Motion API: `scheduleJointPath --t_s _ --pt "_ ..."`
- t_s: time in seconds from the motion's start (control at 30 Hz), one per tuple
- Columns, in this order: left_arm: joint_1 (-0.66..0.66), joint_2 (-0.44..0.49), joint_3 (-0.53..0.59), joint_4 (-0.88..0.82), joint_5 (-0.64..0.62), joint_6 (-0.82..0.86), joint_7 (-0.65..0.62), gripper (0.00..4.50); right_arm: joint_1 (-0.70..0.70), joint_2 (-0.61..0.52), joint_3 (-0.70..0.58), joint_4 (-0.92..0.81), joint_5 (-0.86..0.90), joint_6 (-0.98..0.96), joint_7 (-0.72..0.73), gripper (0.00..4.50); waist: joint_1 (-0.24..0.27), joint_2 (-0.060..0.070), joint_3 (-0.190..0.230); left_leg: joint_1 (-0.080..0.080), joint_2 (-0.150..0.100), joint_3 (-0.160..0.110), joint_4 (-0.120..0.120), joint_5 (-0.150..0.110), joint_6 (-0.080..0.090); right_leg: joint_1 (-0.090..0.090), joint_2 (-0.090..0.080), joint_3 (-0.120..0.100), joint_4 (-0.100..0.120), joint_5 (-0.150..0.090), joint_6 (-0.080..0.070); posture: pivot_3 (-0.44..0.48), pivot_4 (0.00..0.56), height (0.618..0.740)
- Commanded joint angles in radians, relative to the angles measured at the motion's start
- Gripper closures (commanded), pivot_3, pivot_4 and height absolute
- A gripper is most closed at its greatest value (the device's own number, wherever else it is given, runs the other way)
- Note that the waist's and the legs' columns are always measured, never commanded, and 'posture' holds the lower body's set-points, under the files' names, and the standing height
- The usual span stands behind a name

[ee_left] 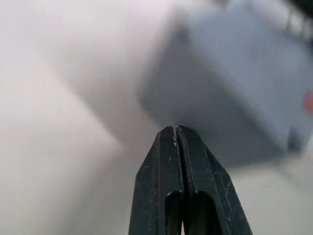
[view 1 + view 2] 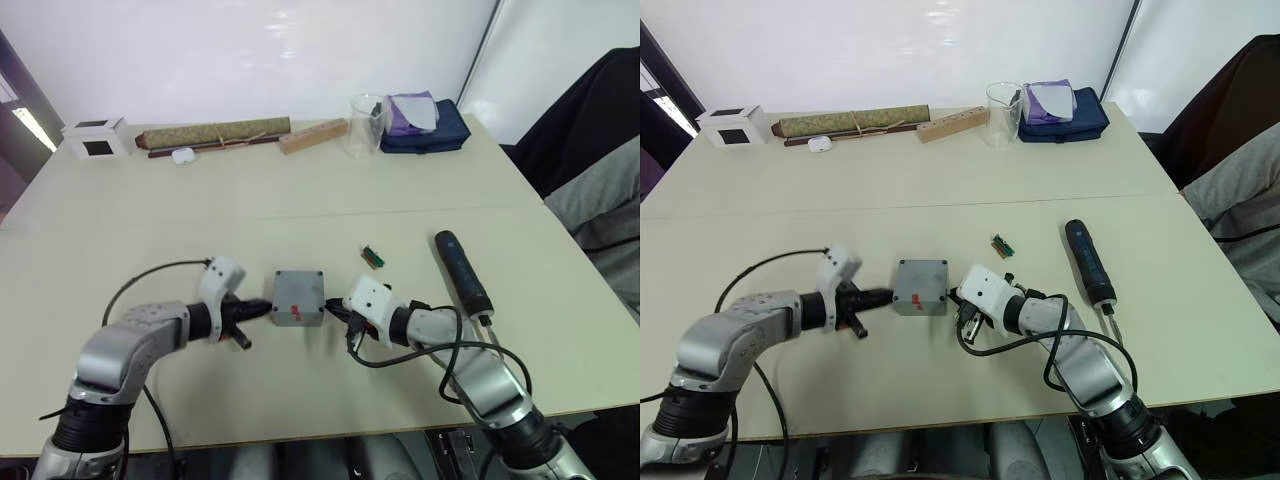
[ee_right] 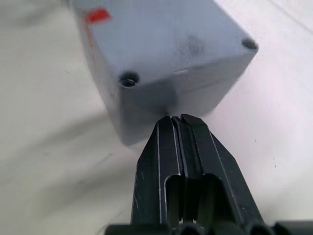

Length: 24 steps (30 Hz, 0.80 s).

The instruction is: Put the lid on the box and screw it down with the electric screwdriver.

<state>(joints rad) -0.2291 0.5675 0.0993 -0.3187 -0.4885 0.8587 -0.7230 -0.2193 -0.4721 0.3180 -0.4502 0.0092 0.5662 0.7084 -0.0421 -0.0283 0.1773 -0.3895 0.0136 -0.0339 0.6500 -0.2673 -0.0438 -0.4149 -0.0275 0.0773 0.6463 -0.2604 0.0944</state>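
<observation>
The grey box [image 2: 298,297] is sitting near the front middle of a pale table [image 2: 300,190], with the lid [image 3: 195,39] already lying flat on top and a red mark facing the robot. The two grippers are bracketing the box from opposite sides. The left gripper [image 2: 262,311] is pointing at the box's left wall, fingers pressed together and holding nothing, tips at or just short of it. The right gripper [image 2: 958,297] is meeting the box's right wall the same way, fingers closed and empty.

The electric screwdriver [image 2: 462,274] is lying well to the right of the box, beyond the right arm, with its long axis running away from the robot and its thin bit toward the front edge. The right arm is judged the nearer one for picking it up. The table around the box is mostly open; a small green piece [image 2: 373,257] is resting between box and screwdriver.
</observation>
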Motion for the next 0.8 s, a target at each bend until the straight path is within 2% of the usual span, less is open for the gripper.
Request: scheduleJointPath --t_s 0.03,0.13,0.27,0.33,0.47,0.73,0.8 --pt "-0.053 0.101 0.074 0.040 -0.104 0.026 -0.143 4.50 0.029 -0.055 -0.147 -0.139 0.089 0.049 0.027 4.45 0.000 0.000 0.000 0.000 0.000 0.000 0.000 0.000 0.000 0.000 0.000 0.000 0.000 0.000 0.000 0.000 0.150 0.740" --pt "-0.122 0.151 0.088 0.080 -0.164 0.045 -0.209 4.50 0.051 -0.069 -0.269 -0.220 0.203 0.134 0.040 4.45 0.002 0.000 0.001 0.000 0.000 0.000 0.000 0.000 0.000 0.000 0.000 0.000 0.000 0.000 0.000 0.000 0.150 0.740" --pt "-0.260 0.182 0.021 0.037 -0.193 0.062 -0.261 4.50 0.124 -0.095 -0.499 -0.263 0.377 0.227 0.069 4.45 0.009 -0.003 0.002 -0.001 -0.001 0.000 0.000 0.000 0.000 0.000 0.000 -0.001 0.000 0.000 0.000 0.000 0.150 0.740" --pt "-0.287 0.192 -0.028 0.000 -0.199 0.060 -0.295 4.50 0.168 -0.119 -0.542 -0.258 0.391 0.225 0.066 4.45 0.010 -0.002 0.002 -0.001 -0.001 0.000 0.001 0.000 0.000 0.001 -0.001 -0.001 -0.002 0.000 0.000 0.000 0.150 0.740" --pt "-0.312 0.217 -0.209 -0.071 -0.112 -0.037 -0.380 4.50 0.319 -0.145 -0.540 -0.225 0.338 0.150 0.043 3.16 0.004 -0.002 0.002 -0.001 -0.001 0.001 -0.002 0.000 0.000 0.001 0.000 0.000 -0.003 0.000 0.002 0.000 0.150 0.740" --pt "-0.331 0.207 -0.261 -0.062 -0.096 -0.075 -0.398 4.50 0.350 -0.110 -0.477 -0.138 0.300 0.011 -0.013 0.20 -0.002 -0.001 0.003 0.000 0.001 0.002 -0.001 0.000 0.000 -0.002 0.003 0.002 0.000 -0.001 0.000 0.000 0.150 0.740" --pt "-0.328 0.207 -0.266 -0.064 -0.091 -0.078 -0.392 4.50 0.337 -0.109 -0.464 -0.121 0.305 0.010 -0.020 0.06 -0.001 -0.001 0.004 -0.001 0.001 0.003 -0.001 0.000 0.000 -0.002 0.002 0.002 0.000 0.000 0.000 0.000 0.150 0.740"
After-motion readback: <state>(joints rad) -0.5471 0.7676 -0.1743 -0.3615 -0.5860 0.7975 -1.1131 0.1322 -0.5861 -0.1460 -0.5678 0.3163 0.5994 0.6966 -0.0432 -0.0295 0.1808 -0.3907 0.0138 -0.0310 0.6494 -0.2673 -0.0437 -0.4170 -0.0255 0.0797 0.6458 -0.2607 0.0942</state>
